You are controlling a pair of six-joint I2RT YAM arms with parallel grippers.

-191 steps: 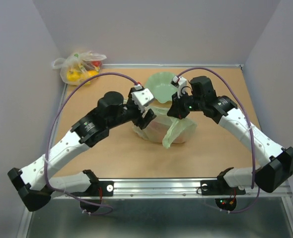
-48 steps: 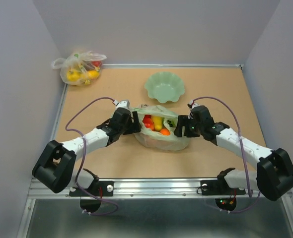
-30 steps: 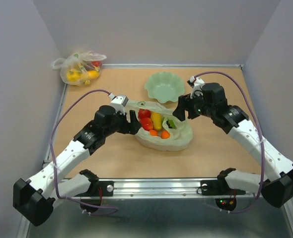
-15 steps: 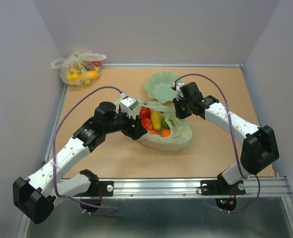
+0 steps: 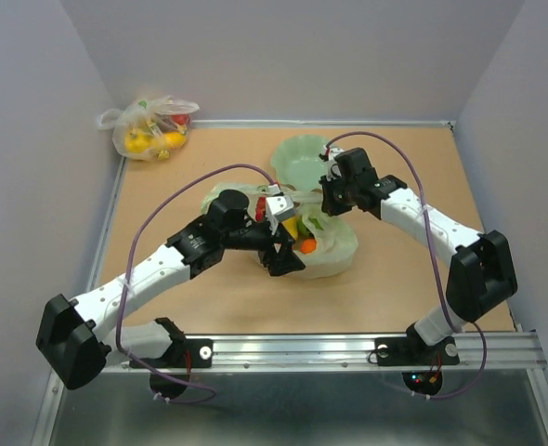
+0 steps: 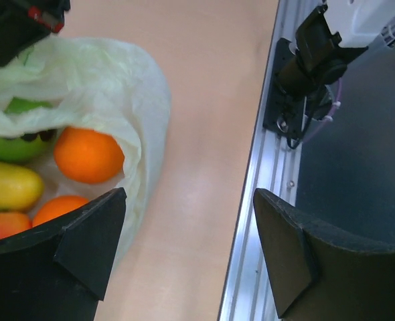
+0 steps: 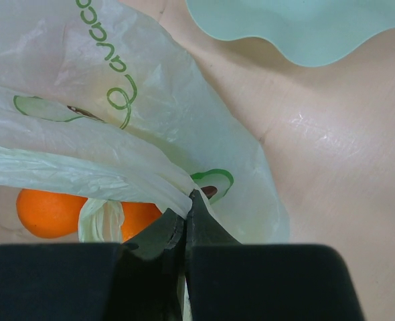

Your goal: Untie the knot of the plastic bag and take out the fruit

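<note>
The pale green plastic bag (image 5: 334, 251) lies mid-table with its mouth open; the knot is out of view. Inside lies the fruit: two orange ones, a yellow one (image 5: 293, 228), a green one and red ones. The left wrist view shows an orange fruit (image 6: 89, 155), a yellow one (image 6: 7, 187) and a green one (image 6: 10, 144) under the bag's film (image 6: 117, 87). My left gripper (image 5: 283, 253) hangs open over the bag's near side, empty (image 6: 189, 197). My right gripper (image 5: 332, 200) is shut on a fold of the bag's far rim (image 7: 187, 200), beside an orange fruit (image 7: 50, 212).
A green scalloped bowl (image 5: 304, 163) stands just behind the bag, close to my right gripper (image 7: 304, 27). A clear whitish bag with yellow and red items (image 5: 149, 125) sits at the back left corner. The metal rail (image 6: 264, 200) runs along the near edge.
My right gripper has closed on the bag's far rim. My left arm has swung right, from the bag's left side to over its near side, jaws still open.
</note>
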